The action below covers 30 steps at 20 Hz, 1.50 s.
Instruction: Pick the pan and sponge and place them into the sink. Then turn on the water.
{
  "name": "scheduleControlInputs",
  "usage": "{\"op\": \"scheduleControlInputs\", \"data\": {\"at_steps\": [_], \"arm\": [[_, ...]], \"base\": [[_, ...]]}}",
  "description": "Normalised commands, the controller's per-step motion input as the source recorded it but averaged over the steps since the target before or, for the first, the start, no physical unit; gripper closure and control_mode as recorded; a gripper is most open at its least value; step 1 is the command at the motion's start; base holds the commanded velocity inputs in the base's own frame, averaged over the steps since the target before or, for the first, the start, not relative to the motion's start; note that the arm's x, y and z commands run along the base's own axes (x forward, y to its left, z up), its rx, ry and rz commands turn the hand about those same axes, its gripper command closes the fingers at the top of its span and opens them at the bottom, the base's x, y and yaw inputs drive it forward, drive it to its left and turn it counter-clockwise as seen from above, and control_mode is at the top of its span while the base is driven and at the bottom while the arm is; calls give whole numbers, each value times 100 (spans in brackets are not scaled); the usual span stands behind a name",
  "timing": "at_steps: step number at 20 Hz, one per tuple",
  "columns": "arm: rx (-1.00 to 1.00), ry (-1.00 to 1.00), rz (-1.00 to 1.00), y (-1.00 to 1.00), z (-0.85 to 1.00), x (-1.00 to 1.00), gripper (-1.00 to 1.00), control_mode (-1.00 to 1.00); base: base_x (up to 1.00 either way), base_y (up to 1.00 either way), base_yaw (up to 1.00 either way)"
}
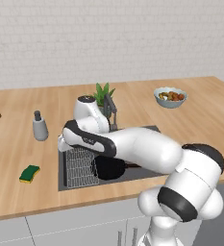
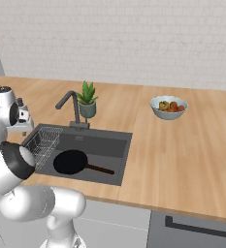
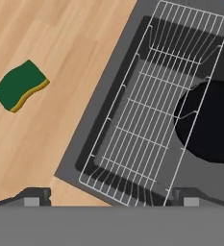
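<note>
1 pan (image 2: 70, 162) is lodged in the sink (image 2: 112, 138) at right, 1 sponge (image 3: 19, 85) is left upper-left on the counter (image 3: 60, 43), presumably next, beneath the released, empty gripper (image 3: 108, 198).

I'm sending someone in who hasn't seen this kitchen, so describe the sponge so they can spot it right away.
Start at the dark sink set into the wooden counter. On the bare wood just beyond its wire rack end lies the sponge, apart from the basin. It is a small flat block, green on top with a yellow layer beneath, unlike the tall grey soap dispenser standing farther back.
</note>
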Motion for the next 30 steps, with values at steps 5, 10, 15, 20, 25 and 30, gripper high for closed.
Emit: {"op": "scheduleControlInputs", "data": {"at_steps": [5, 10, 15, 20, 25, 30], "arm": [[0, 0, 0, 14, 0, 14, -100, -100], [0, 0, 0, 0, 0, 0, -100, -100], [0, 0, -1, 20, -12, 21, -100, -100], [0, -1, -6, 32, -3, 19, -100, -100], [0, 0, -17, 31, 0, 4, -100, -100], [0, 0, -17, 26, 0, 3, -100, -100]], "base": [[0, 0, 0], [0, 0, 0], [0, 0, 0], [0, 0, 0], [0, 0, 0], [0, 0, 0]]}}
